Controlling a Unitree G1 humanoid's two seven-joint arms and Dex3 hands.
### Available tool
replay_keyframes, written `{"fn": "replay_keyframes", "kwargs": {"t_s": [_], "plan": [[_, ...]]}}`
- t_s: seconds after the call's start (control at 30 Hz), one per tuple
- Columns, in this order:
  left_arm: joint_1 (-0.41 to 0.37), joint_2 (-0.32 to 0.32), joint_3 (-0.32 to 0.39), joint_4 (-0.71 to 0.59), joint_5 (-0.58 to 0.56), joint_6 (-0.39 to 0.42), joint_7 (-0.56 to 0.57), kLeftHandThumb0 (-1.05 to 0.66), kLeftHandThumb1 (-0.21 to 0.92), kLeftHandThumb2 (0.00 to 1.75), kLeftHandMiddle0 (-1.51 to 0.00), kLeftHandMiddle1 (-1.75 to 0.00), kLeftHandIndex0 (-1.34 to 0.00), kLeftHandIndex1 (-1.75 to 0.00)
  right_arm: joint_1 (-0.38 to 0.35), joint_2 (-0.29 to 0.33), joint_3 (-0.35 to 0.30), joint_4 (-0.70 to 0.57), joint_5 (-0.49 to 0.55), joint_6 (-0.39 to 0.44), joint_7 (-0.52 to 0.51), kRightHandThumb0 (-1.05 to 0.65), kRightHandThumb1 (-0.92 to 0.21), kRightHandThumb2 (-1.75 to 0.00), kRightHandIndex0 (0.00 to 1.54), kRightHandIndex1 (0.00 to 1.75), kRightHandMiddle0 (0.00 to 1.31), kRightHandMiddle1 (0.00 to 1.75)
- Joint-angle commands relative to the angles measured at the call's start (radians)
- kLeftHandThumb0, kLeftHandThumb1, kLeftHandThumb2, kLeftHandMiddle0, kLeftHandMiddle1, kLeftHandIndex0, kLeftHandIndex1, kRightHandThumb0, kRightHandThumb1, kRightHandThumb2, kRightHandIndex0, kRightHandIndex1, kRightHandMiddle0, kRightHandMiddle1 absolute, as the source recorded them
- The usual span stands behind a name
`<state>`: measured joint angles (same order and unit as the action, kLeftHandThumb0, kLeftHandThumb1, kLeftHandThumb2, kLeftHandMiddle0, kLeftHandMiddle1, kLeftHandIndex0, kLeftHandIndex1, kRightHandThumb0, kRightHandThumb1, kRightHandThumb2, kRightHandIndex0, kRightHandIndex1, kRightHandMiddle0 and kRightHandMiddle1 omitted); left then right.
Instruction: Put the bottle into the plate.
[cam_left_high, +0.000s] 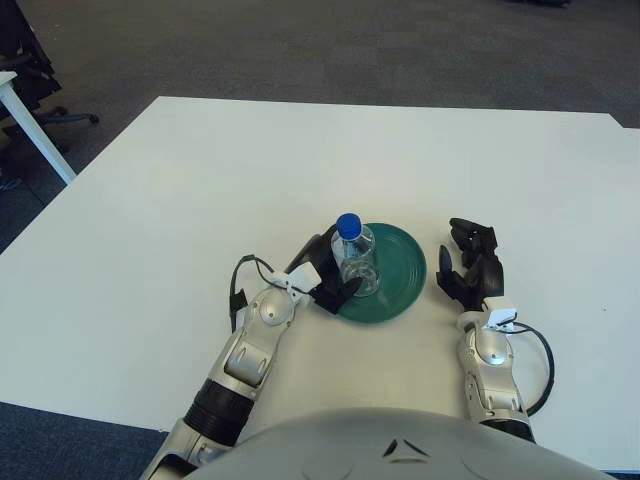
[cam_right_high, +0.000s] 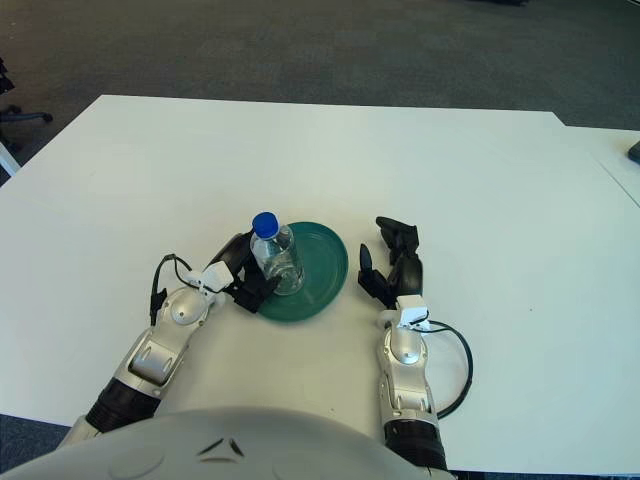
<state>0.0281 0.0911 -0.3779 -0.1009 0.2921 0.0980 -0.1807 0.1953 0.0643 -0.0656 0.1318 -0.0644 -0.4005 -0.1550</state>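
Left eye view: the bottle (cam_left_high: 356, 258) stands upright, blue cap up, on the near-left part of the green plate (cam_left_high: 400, 262), which lies on the white table (cam_left_high: 200, 180). The left hand (cam_left_high: 325, 275) is wrapped around the bottle from the left, fingers curled on its body; the grasp is not released. The right hand (cam_left_high: 472, 265) shows just right of the plate, fingers loosely spread, holding nothing.

Right eye view: the bottle (cam_right_high: 277, 256) again shows within the plate's (cam_right_high: 322, 262) left rim area, the left hand (cam_right_high: 240, 272) clasping it. The right hand (cam_right_high: 392, 262) is apart from the plate.

Assessment: placement appears essentially made. To finish well, the base should sit flat inside the rim before the fingers open, and they should part evenly and draw away leftward, so the tall, light bottle is not tipped.
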Motion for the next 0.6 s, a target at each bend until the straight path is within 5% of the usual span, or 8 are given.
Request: {"fn": "replay_keyframes", "kwargs": {"t_s": [0.0, 0.4, 0.57], "plan": [[0.008, 0.000, 0.006, 0.044, 0.001, 0.039, 0.007, -0.46, 0.33, 1.29, -1.24, -1.75, -0.59, -1.75, 0.029, 0.012, 0.008, 0.025, -0.001, 0.039, -0.003, -0.44, -0.75, -0.75, 0.29, 0.63, 0.09, 1.20], [-0.007, -0.010, 0.003, 0.042, 0.019, 0.064, 0.026, -0.45, 0.35, 1.27, -1.25, -1.75, -0.57, -1.75, 0.019, 0.030, 0.013, 0.038, 0.011, 0.028, -0.008, -0.47, -0.78, -0.72, 0.30, 0.58, 0.08, 1.18], [-0.010, -0.007, 0.013, 0.049, 0.002, 0.015, 0.025, -0.46, 0.35, 1.27, -1.25, -1.75, -0.58, -1.75, 0.018, 0.039, 0.016, 0.041, 0.009, 0.031, -0.010, -0.48, -0.79, -0.70, 0.29, 0.57, 0.07, 1.18]]}}
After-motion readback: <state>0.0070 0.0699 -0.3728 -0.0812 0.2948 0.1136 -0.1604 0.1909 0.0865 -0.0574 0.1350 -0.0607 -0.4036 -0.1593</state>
